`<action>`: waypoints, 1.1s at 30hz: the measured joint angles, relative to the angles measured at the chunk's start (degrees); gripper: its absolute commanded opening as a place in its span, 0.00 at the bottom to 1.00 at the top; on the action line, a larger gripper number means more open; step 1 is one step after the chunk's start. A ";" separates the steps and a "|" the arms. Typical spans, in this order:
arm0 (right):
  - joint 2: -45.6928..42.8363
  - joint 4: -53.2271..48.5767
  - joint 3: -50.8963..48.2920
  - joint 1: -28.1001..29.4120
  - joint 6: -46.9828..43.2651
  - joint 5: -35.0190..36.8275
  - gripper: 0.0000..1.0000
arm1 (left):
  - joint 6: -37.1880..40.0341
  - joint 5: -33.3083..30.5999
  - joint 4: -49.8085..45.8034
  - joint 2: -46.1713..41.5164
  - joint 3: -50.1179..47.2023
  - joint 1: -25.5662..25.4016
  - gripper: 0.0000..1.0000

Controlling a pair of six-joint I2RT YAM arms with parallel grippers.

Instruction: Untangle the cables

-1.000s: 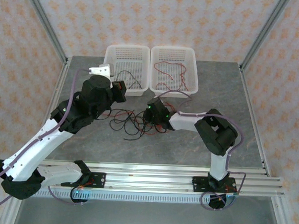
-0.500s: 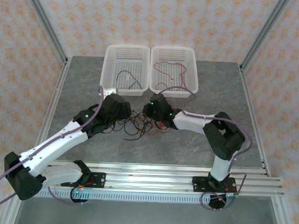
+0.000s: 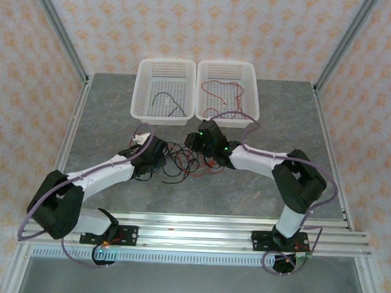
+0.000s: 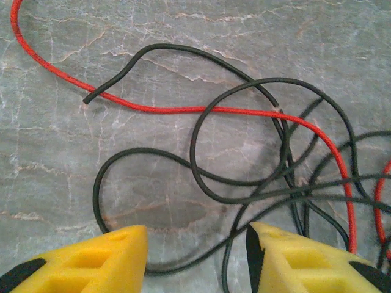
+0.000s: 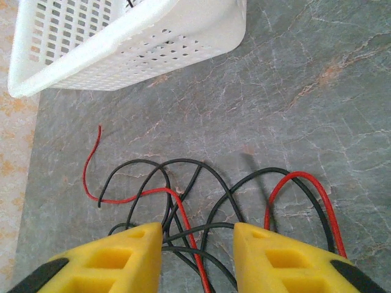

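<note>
Cables (image 3: 182, 160), red and black, lie in a knotted pile in the middle of the counter (image 3: 258, 194). Just past them, at 12 o'clock, sit the left basket (image 3: 141, 86) with one black cable (image 3: 168, 103) in it and the right basket (image 3: 253, 90) with a red cable (image 3: 220, 92) in it. I think the step now is to pick one strand out of the pile. To do it well, each arm should choose one wire, not a bunch. A loose end is best, like the black end (image 4: 88, 97) at 10 o'clock in the left wrist view. Pinch it near the tip and pull slowly away from the pile, so the loops slip free and do not pull tight. The left arm (image 3: 110, 175) reaches in low from 7 o'clock, and the left jaws are spread over a black loop (image 4: 96, 189), pinching nothing. The right arm (image 3: 260, 161) bends in from 5 o'clock, and the right jaws are spread too, with wires running between them but not held.
</note>
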 measured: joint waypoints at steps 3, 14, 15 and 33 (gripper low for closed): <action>-1.11 -0.07 -0.48 0.00 -0.02 0.04 0.36 | 0.04 0.11 2.19 2.54 0.00 1.22 0.44; -2.91 -0.55 -1.66 -0.02 -0.26 0.20 0.36 | 0.04 2.12 10.14 7.78 0.02 3.37 0.42; -2.91 -0.63 -1.68 -0.02 -0.26 0.20 0.36 | 0.09 2.38 10.80 8.00 0.04 3.37 0.40; -2.91 -1.03 -2.56 -0.04 -0.44 0.20 0.35 | 0.79 2.95 13.84 13.07 1.88 4.37 0.00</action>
